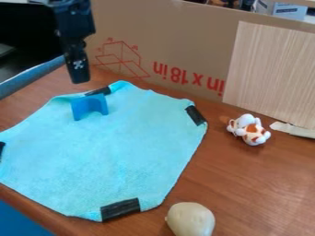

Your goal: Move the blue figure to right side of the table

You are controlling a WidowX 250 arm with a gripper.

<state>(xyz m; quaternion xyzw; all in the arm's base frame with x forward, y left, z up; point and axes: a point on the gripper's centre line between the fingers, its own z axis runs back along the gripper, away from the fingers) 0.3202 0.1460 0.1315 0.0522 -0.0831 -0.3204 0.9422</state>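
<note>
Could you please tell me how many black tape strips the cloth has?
4: one strip behind the blue figure, one at the cloth's right corner, one at its near edge, one at the view's left edge.

- Black metal robot arm [72, 18], eleven o'clock: top cut off.
- Blue arch-shaped figure [90, 106], between nine and ten: detail blurred.
- Beige potato-shaped object [190, 220], between five and six: lower edge cropped.
- Pale wood-grain panel [271, 73], two o'clock: right side cut off.

For your passage: one lane of tabletop [215, 175], right of the cloth [117, 147]. Obstacles: one spotted plush toy [249, 130], beyond; one potato [190, 219], near edge; cardboard wall [178, 44], behind.
</note>
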